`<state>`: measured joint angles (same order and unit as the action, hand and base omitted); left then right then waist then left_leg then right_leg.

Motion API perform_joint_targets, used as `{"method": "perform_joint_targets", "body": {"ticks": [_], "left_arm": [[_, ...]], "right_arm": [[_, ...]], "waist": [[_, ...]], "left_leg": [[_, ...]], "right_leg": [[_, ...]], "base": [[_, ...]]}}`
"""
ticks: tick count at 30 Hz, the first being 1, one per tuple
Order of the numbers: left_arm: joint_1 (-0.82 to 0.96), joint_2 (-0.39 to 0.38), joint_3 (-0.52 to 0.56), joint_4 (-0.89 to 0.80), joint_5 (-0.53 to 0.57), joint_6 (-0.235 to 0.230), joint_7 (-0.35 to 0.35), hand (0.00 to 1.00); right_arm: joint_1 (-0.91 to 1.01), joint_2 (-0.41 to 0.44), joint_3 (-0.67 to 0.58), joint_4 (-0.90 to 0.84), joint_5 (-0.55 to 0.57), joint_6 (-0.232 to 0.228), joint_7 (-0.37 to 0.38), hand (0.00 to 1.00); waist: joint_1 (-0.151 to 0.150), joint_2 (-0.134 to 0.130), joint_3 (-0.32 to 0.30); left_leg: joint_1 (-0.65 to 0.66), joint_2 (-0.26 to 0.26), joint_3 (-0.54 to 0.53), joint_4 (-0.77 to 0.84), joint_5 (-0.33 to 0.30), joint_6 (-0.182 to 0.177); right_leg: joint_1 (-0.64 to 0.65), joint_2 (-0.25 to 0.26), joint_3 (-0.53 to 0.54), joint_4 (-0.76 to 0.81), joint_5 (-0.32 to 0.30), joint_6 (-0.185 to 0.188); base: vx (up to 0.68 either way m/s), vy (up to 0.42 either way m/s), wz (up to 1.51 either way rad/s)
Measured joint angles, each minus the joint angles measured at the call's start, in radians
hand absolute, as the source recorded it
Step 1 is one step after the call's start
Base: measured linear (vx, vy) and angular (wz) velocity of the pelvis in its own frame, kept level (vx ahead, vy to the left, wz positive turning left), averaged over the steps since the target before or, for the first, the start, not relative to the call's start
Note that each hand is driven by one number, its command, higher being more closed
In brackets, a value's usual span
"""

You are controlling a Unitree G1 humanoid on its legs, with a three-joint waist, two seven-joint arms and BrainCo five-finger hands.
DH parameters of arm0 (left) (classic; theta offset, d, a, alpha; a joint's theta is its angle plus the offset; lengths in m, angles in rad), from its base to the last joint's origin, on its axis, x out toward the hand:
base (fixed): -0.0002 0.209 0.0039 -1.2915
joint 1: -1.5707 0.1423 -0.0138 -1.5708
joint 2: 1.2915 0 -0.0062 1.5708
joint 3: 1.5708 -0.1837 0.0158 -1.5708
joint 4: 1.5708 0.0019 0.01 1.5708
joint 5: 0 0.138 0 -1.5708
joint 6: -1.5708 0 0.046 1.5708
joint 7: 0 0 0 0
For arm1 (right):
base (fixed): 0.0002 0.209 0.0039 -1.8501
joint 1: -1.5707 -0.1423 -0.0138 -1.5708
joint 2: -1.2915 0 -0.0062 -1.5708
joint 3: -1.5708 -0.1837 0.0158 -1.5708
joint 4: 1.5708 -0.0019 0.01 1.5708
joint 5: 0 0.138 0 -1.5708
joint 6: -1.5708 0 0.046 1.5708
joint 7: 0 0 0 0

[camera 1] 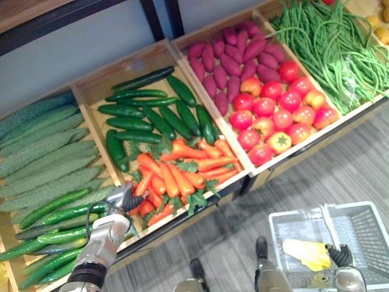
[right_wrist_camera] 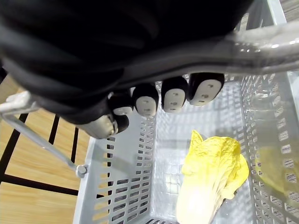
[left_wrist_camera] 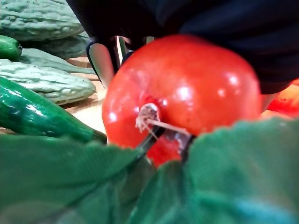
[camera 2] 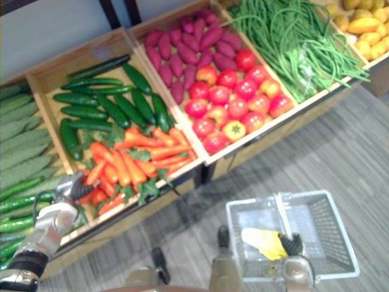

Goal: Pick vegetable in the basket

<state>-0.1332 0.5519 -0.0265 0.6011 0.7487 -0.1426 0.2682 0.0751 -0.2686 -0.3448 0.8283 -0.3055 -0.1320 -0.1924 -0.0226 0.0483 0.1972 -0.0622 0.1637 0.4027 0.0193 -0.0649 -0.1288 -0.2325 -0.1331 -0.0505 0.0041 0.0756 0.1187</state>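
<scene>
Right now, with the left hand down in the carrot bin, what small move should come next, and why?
Probably lift the left hand straight up a little. Its fingers look curled round an orange carrot with green leaves, low among the other carrots, while the right hand holds the grey plastic basket by its handle, a pale yellow cabbage already inside, ready to receive it.

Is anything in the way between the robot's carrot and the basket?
Nothing visible blocks it. The left hand grips a carrot at the crate; the basket, held by the right hand, is open-topped with a cabbage inside.
</scene>
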Motion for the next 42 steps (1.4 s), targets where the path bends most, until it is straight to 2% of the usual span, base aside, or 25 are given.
{"method": "perform_joint_targets", "body": {"ticks": [6, 8, 12, 16, 24, 27, 29, 32, 36, 37, 40, 42], "left_arm": [[0.048, 0.002, 0.039, -0.127, 0.000, 0.004, -0.041, 1.00], [0.065, 0.005, 0.074, -0.224, 0.000, 0.001, -0.044, 1.00], [0.077, 0.013, 0.118, -0.286, 0.001, 0.002, -0.044, 1.00], [0.136, 0.015, 0.152, -0.364, 0.002, 0.007, -0.048, 1.00], [0.212, 0.015, 0.168, -0.521, 0.003, 0.010, -0.079, 1.00], [0.235, 0.015, 0.156, -0.603, 0.000, -0.008, -0.094, 1.00], [0.249, 0.015, 0.117, -0.672, -0.002, -0.017, -0.108, 1.00], [0.253, 0.021, -0.018, -0.785, -0.067, -0.070, -0.137, 1.00], [0.207, 0.055, -0.195, -0.821, -0.118, -0.123, -0.160, 1.00], [0.161, 0.055, -0.272, -0.821, -0.123, -0.134, -0.165, 1.00], [0.069, 0.048, -0.426, -0.820, -0.160, -0.140, -0.172, 1.00], [0.010, 0.028, -0.518, -0.812, -0.186, -0.146, -0.178, 1.00]], "right_arm": [[-0.002, 0.002, -0.003, 0.012, 0.000, 0.017, 0.001, 1.00], [0.000, 0.003, -0.003, 0.013, 0.000, 0.022, 0.002, 1.00], [0.001, 0.004, -0.003, 0.013, -0.005, 0.022, 0.006, 1.00], [0.011, 0.013, -0.017, 0.013, -0.011, 0.026, 0.011, 1.00], [0.028, 0.015, -0.058, 0.041, -0.011, 0.038, 0.030, 1.00], [0.029, 0.013, -0.083, 0.041, -0.011, 0.041, 0.030, 1.00], [0.029, 0.010, -0.091, 0.041, -0.011, 0.041, 0.031, 1.00], [0.027, 0.000, -0.116, 0.016, -0.012, 0.047, 0.042, 1.00], [0.035, -0.040, -0.116, -0.064, -0.034, 0.057, 0.050, 1.00], [0.036, -0.057, -0.104, -0.116, -0.049, 0.057, 0.053, 1.00], [0.067, -0.088, -0.025, -0.268, -0.064, 0.058, 0.079, 1.00], [0.087, -0.094, 0.012, -0.365, -0.088, 0.055, 0.103, 1.00]], "waist": [[-0.003, -0.004, -0.001], [-0.002, -0.005, -0.002], [-0.002, -0.005, -0.006], [-0.001, -0.006, -0.041], [-0.002, -0.011, -0.083], [-0.002, -0.012, -0.085], [-0.002, -0.016, -0.090], [-0.002, -0.021, -0.096], [-0.012, -0.021, -0.107], [-0.022, -0.021, -0.107], [-0.039, -0.023, -0.111], [-0.060, -0.023, -0.116]], "left_leg": [[0.011, -0.003, -0.019, 0.000, 0.000, 0.001], [0.014, -0.004, -0.042, 0.000, 0.001, 0.001], [0.016, -0.008, -0.060, 0.000, 0.002, 0.003], [0.015, -0.009, -0.066, -0.001, 0.002, 0.003], [0.020, -0.013, -0.096, -0.001, 0.004, 0.005], [0.032, -0.014, -0.103, -0.002, 0.004, 0.006], [0.032, -0.014, -0.103, -0.001, 0.004, 0.006], [0.049, -0.015, -0.083, -0.006, 0.004, 0.006], [0.085, -0.017, -0.041, -0.021, 0.002, 0.004], [0.100, -0.020, -0.021, -0.028, 0.002, 0.003], [0.124, -0.021, 0.038, -0.034, -0.009, 0.001], [0.144, -0.021, 0.072, -0.034, -0.019, -0.001]], "right_leg": [[0.030, -0.003, -0.020, -0.019, 0.006, 0.001], [0.047, -0.005, -0.034, -0.023, 0.006, 0.001], [0.059, -0.010, -0.048, -0.025, 0.006, 0.001], [0.064, -0.011, -0.054, -0.031, 0.006, 0.001], [0.088, -0.016, -0.074, -0.038, 0.006, 0.001], [0.103, -0.017, -0.078, -0.040, 0.006, 0.001], [0.103, -0.017, -0.074, -0.040, 0.006, 0.002], [0.105, -0.015, -0.053, -0.039, 0.009, 0.004], [0.104, -0.009, -0.006, -0.036, 0.014, 0.008], [0.102, -0.008, 0.013, -0.035, 0.017, 0.010], [0.093, 0.000, 0.070, -0.031, 0.022, 0.014], [0.092, 0.006, 0.101, -0.030, 0.022, 0.015]], "base": [[0.00, -0.018, 0.07], [0.00, -0.019, 0.19], [-0.01, -0.016, 0.13], [0.01, -0.018, 0.04], [-0.01, -0.017, 0.08], [-0.01, -0.009, 0.04], [0.00, 0.000, 0.00], [-0.01, -0.013, -0.16], [0.00, -0.003, -0.38], [-0.01, 0.006, -0.36], [-0.02, 0.013, -0.55], [-0.01, 0.006, -0.57]]}}
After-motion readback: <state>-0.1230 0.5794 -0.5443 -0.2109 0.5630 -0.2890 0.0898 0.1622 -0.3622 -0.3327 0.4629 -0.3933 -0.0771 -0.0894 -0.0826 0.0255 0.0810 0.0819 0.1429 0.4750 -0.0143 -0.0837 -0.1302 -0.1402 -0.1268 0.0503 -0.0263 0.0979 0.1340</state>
